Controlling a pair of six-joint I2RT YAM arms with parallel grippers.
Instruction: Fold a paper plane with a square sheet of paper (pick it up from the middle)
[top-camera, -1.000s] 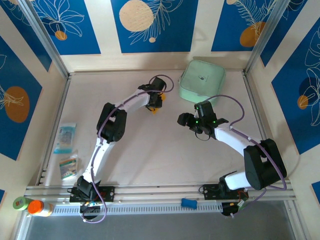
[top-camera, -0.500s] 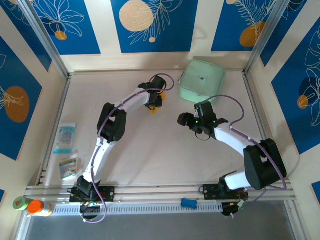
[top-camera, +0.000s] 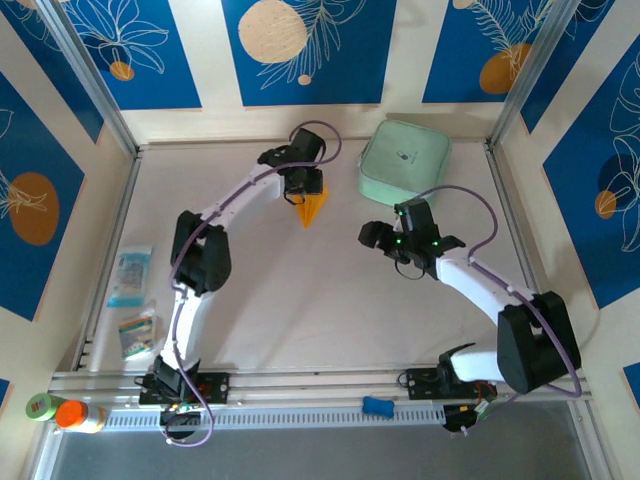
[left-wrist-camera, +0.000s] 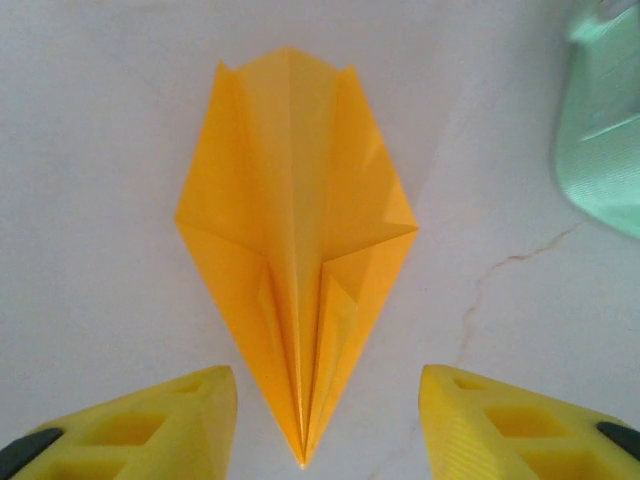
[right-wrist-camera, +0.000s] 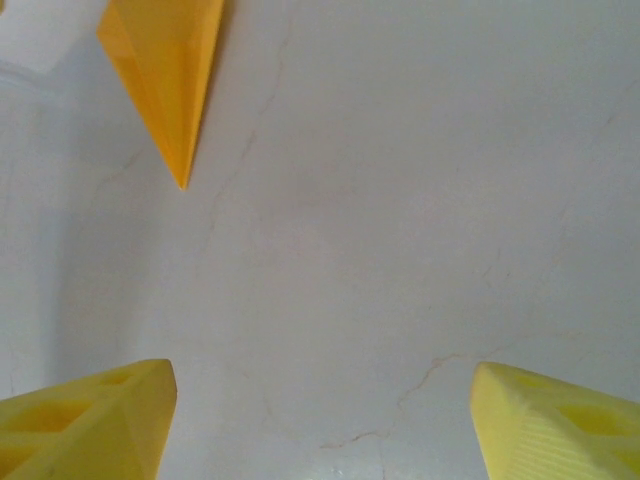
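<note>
We see the paper plane (left-wrist-camera: 297, 250) flat on the desk (left-wrist-camera: 100, 100), our left fingers (left-wrist-camera: 150, 425) open either side of its tip, our right fingers (right-wrist-camera: 90, 420) open and empty.

The plane (left-wrist-camera: 298, 240) is thin orange-yellow paper, matt & smooth, w/ sharp pressed creases. The surface (right-wrist-camera: 420, 200) is pale & smooth w/ a soft sheen, a bit like stone, w/ thin brown crack-like lines. The left fingers (left-wrist-camera: 150, 425) & right fingers (right-wrist-camera: 90, 420) are yellow plastic, matt, w/ fine ribbed lines on the sides. The case (top-camera: 404, 160) is mint green, smooth, slight shine; plastic or cloth, can't tell. The arms (top-camera: 242, 192) are white glossy plastic w/ black matt joints. The rail (top-camera: 320, 385) is bare dull-grey metal. The packets (top-camera: 130, 277) are in shiny plastic wrap.
</note>
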